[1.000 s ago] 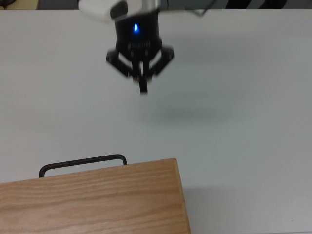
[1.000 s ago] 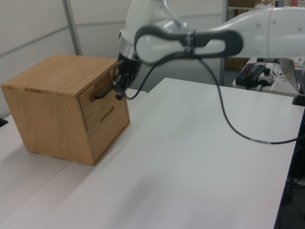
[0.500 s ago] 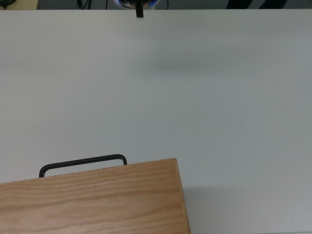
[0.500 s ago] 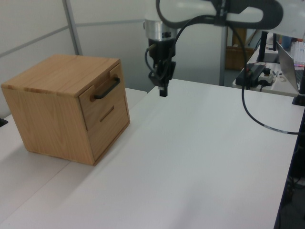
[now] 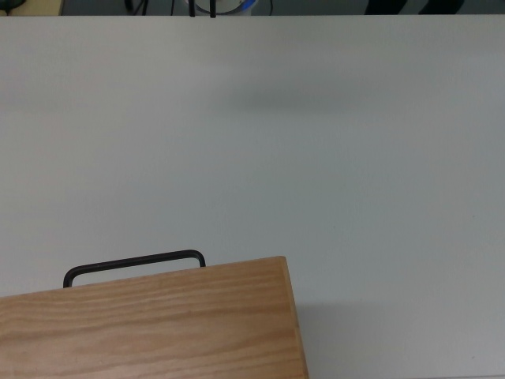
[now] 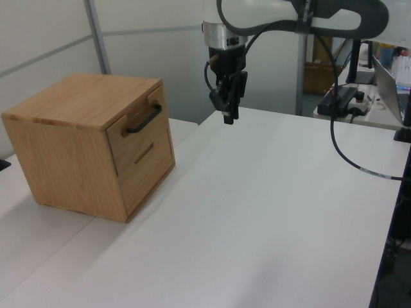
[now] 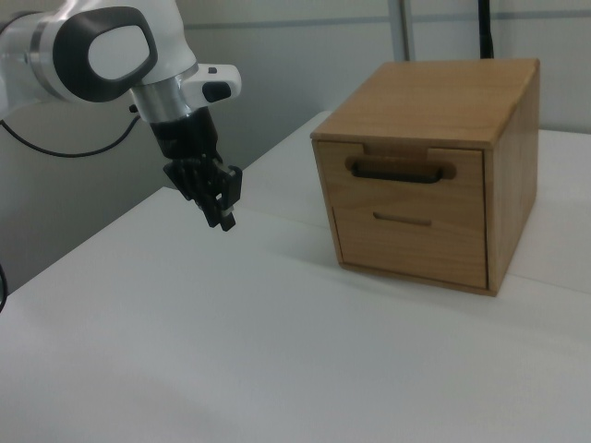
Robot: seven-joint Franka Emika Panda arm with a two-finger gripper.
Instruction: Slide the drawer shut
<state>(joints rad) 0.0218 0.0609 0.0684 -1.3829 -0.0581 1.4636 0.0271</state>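
The drawer (image 7: 406, 175) is the upper one in a light wooden cabinet (image 6: 77, 102). Its front sits flush with the cabinet face, and its black bar handle (image 7: 400, 171) (image 6: 144, 119) (image 5: 134, 263) sticks out. My gripper (image 6: 228, 118) (image 7: 225, 221) hangs over the white table, well clear of the cabinet, to the left view's right of the handle. Its fingers point down, slightly apart and holding nothing. The top view shows only the gripper's fingertips at its upper edge, the handle and the cabinet top (image 5: 150, 324).
A lower drawer (image 7: 406, 235) with a slim slot grip sits under the upper one. The white table (image 6: 257, 212) spreads wide in front of the cabinet. The arm's black cable (image 6: 347, 160) loops over the table's far side, near a power strip (image 6: 340, 96).
My gripper has drawn back from the drawer handle, almost out of the top view's upper edge and toward the left view's right. The drawer and cabinet have not moved.
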